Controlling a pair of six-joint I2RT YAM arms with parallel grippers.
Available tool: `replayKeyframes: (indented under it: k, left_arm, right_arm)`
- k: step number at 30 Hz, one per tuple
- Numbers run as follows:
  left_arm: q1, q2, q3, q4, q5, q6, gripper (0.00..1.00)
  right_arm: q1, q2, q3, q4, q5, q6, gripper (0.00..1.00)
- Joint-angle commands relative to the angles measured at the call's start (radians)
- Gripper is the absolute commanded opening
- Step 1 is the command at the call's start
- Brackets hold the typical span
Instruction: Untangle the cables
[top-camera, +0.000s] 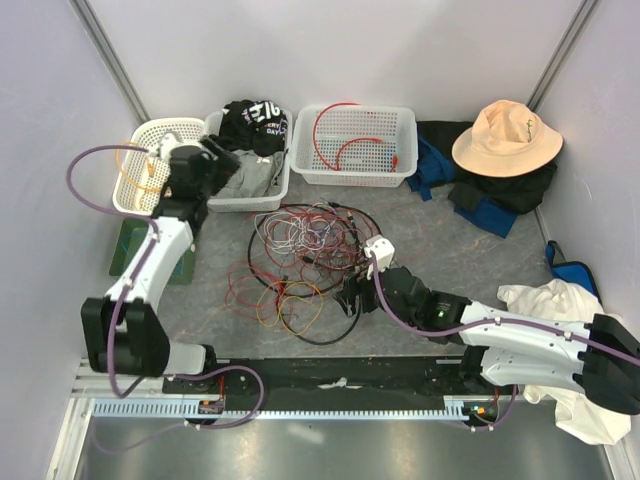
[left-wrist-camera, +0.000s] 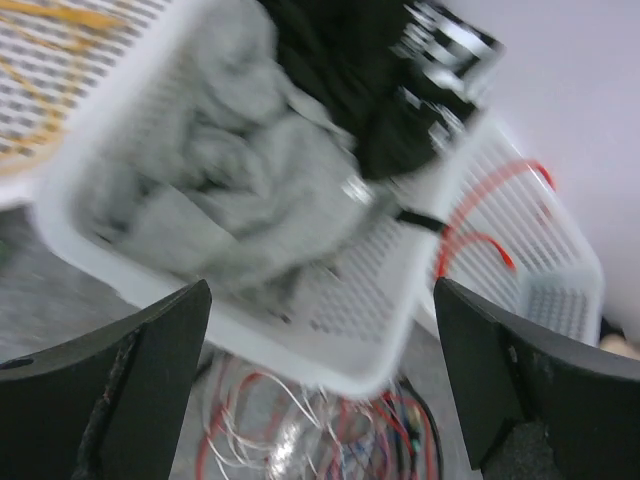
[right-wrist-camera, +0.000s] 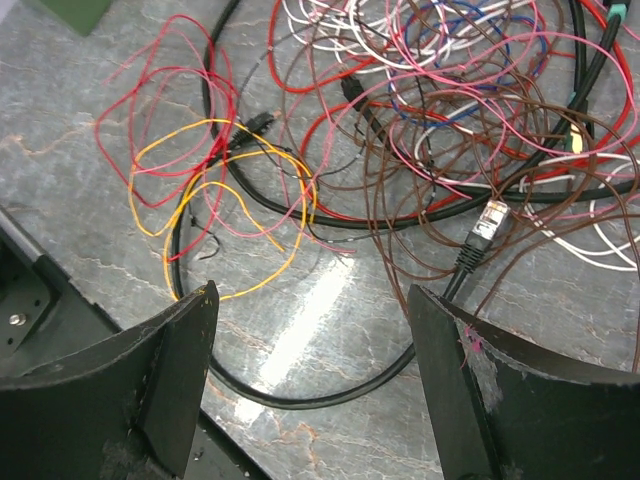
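The right gripper (right-wrist-camera: 312, 330) hung wide open over the cables (right-wrist-camera: 430, 120), a light, limp, snag-prone heap at table centre, where the stiffer black cable (right-wrist-camera: 290, 400) at its six o'clock edge seemed the surest hold; the left gripper (left-wrist-camera: 320, 340), equally wide, faced a basket (left-wrist-camera: 340, 310) at the heap's eleven o'clock.

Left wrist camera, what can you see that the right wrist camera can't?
Only the left wrist view shows a white plastic basket of crumpled grey cloth and a red cable in another basket. Only the right wrist view shows a thick black cable ending in a clear plug. Both show the tangle of red and white wires, past the open left pincer or right pincer.
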Motion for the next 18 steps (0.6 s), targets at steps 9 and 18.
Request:
replayKeyframes:
  k: [9,18]
  left_arm:
    - [-0.451,-0.408,-0.327,-0.038,-0.105,-0.021,0.97]
    - [-0.557,-0.592,-0.425,-0.13,-0.132,-0.063,0.94]
  right_arm:
    - [0.002,0.197,-0.003,0.201,-0.171,0.103,0.76]
    - [0.002,0.404,0.07,0.266,-0.261,0.166,0.62]
